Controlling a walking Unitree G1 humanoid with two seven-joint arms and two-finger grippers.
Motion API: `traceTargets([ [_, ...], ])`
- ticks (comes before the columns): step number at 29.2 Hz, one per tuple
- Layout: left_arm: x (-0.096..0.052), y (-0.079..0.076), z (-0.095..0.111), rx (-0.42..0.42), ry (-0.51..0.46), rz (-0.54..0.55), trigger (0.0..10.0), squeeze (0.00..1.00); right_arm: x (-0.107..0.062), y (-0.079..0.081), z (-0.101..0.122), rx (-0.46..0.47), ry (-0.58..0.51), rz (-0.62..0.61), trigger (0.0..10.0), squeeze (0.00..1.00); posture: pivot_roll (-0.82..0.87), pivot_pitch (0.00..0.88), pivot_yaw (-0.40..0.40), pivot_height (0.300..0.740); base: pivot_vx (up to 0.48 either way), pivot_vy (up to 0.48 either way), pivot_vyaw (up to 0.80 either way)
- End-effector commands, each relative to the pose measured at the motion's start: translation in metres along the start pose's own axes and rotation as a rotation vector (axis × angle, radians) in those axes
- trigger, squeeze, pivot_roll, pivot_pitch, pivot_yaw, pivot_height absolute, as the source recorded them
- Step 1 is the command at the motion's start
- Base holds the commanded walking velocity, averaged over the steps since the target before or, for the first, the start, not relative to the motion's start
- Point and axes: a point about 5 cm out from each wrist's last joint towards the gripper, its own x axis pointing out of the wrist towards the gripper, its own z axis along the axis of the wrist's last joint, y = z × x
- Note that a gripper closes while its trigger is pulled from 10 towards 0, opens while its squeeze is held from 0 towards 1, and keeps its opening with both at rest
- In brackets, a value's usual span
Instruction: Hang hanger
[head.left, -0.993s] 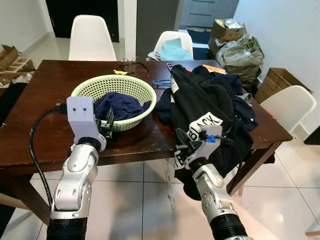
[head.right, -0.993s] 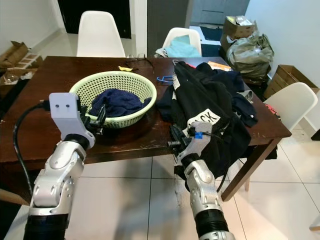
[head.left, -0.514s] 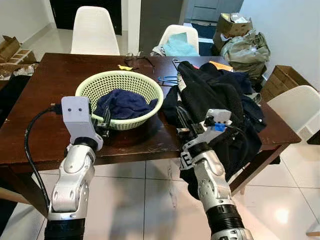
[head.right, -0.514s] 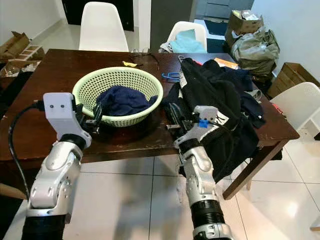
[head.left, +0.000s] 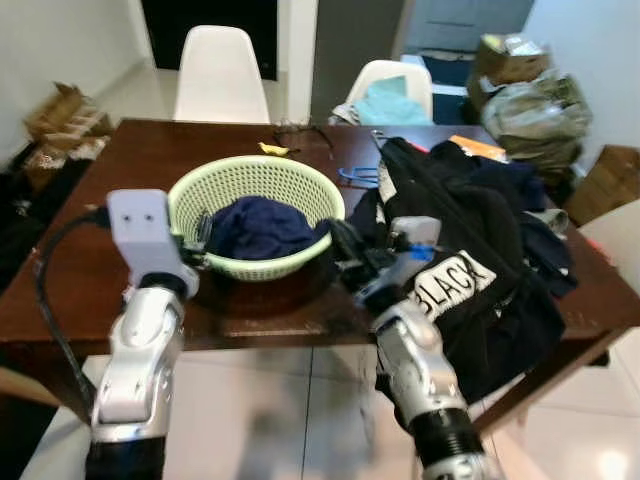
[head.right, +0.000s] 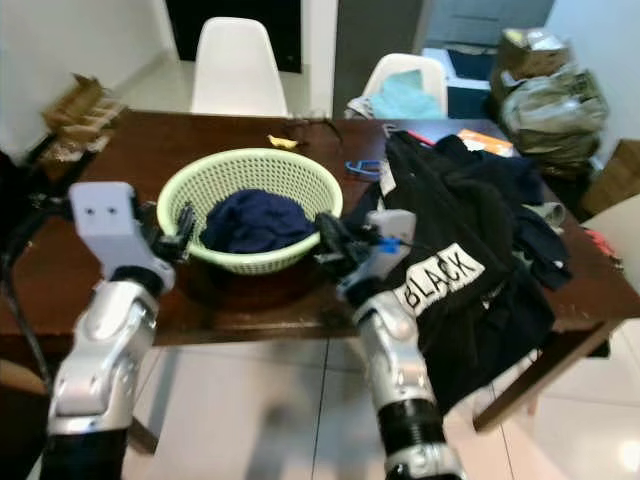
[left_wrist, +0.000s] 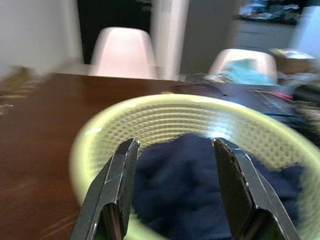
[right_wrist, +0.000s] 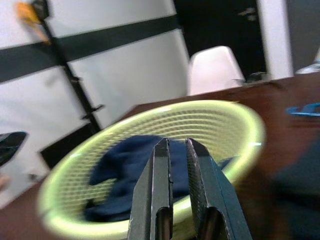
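**Fingers at the basket, hanger farther back on the bench**

Fingers of the left gripper (left_wrist: 172, 195) are held spread wide apart, with nothing between them, just at the near left rim of the pale green perforated plastic basket (head.left: 222, 180). In the left wrist view the basket's rim and the dark navy crumpled cloth (head.left: 262, 226) lying inside it are seen between the two black fingers (left_wrist: 116, 187). The fingers of the right gripper (head.left: 344, 243) are pressed almost together, a thin slit being left between them and nothing being pinched; they are raised at the basket's right rim and are pointed across the basket toward the navy cloth.

The blue wire hanger (head.left: 358, 178) is seen lying flat on the dark brown wooden bench (head.left: 110, 200), behind the basket's far right rim and just beside the heap of black clothing (head.left: 480, 250), one piece of which bears a white patch lettered "BLACK" (head.left: 452, 285). The hanger is touched by neither gripper: it lies well apart from the left fingers, with the basket between, and beyond the right fingers, farther back on the bench. In the right wrist view a blurred blue piece of the hanger (right_wrist: 305, 109) is made out on the bench past the basket's rim.

Two white moulded chairs (head.left: 221, 88) are stood at the far side of the bench.
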Motion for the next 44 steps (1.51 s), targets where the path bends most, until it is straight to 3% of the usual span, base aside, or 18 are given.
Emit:
traceTargets([
  [1, 0.000, 0.003, 0.000, 0.004, -0.005, 0.006, 10.0, 0.00, 0.002, 0.005, -0.001, 0.017, -0.004, 0.013, 10.0, 0.00, 0.03, 0.041, -0.111, 0.740, 0.409, 0.000, 0.00],
  [12, 0.000, -0.001, 0.003, 0.006, -0.024, -0.027, 10.0, 0.00, 0.001, 0.002, 0.001, 0.009, -0.012, -0.006, 10.0, 0.00, 0.03, 0.041, -0.111, 0.740, 0.330, 0.000, 0.00],
  [18, 0.002, -0.005, 0.009, 0.078, -0.007, -0.066, 10.0, 0.00, 0.001, 0.001, 0.002, 0.015, -0.006, -0.002, 10.0, 0.00, 0.03, 0.053, -0.116, 0.740, 0.000, 0.000, 0.00],
  [19, 0.005, -0.010, 0.012, 0.096, 0.021, -0.131, 10.0, 0.00, 0.001, 0.000, 0.002, 0.013, -0.004, 0.000, 10.0, 0.00, 0.03, 0.055, -0.118, 0.740, 0.000, 0.000, 0.00],
  [23, 0.006, -0.016, 0.014, 0.140, 0.075, -0.209, 10.0, 0.00, 0.001, -0.002, 0.003, 0.009, -0.001, -0.001, 10.0, 0.00, 0.03, 0.058, -0.122, 0.740, 0.000, 0.000, 0.00],
  [25, 0.005, -0.017, 0.009, 0.250, 0.186, -0.272, 10.0, 0.00, 0.002, -0.004, 0.004, 0.006, 0.001, -0.002, 10.0, 0.00, 0.04, 0.060, -0.123, 0.740, 0.000, 0.000, 0.00],
  [26, 0.005, -0.017, 0.009, 0.250, 0.186, -0.272, 10.0, 0.00, 0.002, -0.004, 0.004, 0.006, 0.001, -0.002, 10.0, 0.00, 0.04, 0.060, -0.123, 0.740, 0.000, 0.000, 0.00],
  [27, 0.004, -0.015, 0.007, 0.308, 0.237, -0.290, 10.0, 0.00, 0.002, -0.005, 0.004, 0.005, 0.002, -0.003, 10.0, 0.00, 0.04, 0.061, -0.124, 0.740, 0.000, 0.000, 0.00],
  [28, 0.003, -0.013, 0.006, 0.309, 0.294, -0.298, 10.0, 1.00, 0.003, -0.006, 0.005, 0.003, 0.003, -0.004, 10.0, 0.00, 0.04, 0.063, -0.128, 0.740, 0.000, 0.000, 0.00],
  [32, -0.001, -0.011, 0.007, 0.302, 0.376, -0.357, 10.0, 1.00, 0.004, -0.007, 0.006, -0.001, 0.003, -0.005, 10.0, 0.00, 0.03, 0.063, -0.130, 0.740, 0.000, 0.000, 0.00],
  [37, -0.002, -0.009, 0.004, 0.334, 0.398, -0.386, 10.0, 1.00, 0.005, -0.007, 0.006, -0.002, 0.002, -0.005, 10.0, 0.00, 0.03, 0.064, -0.130, 0.740, 0.000, 0.000, 0.00],
  [39, -0.001, -0.005, -0.006, 0.381, 0.422, -0.453, 10.0, 1.00, 0.005, -0.007, 0.007, -0.002, 0.002, -0.004, 10.0, 0.00, 0.03, 0.063, -0.138, 0.740, 0.000, 0.000, 0.00],
  [44, 0.002, -0.003, -0.017, 0.403, 0.448, -0.505, 10.0, 1.00, 0.006, -0.006, 0.007, -0.001, 0.003, -0.001, 10.0, 0.00, 0.02, 0.061, -0.137, 0.740, 0.000, 0.000, 0.00],
])
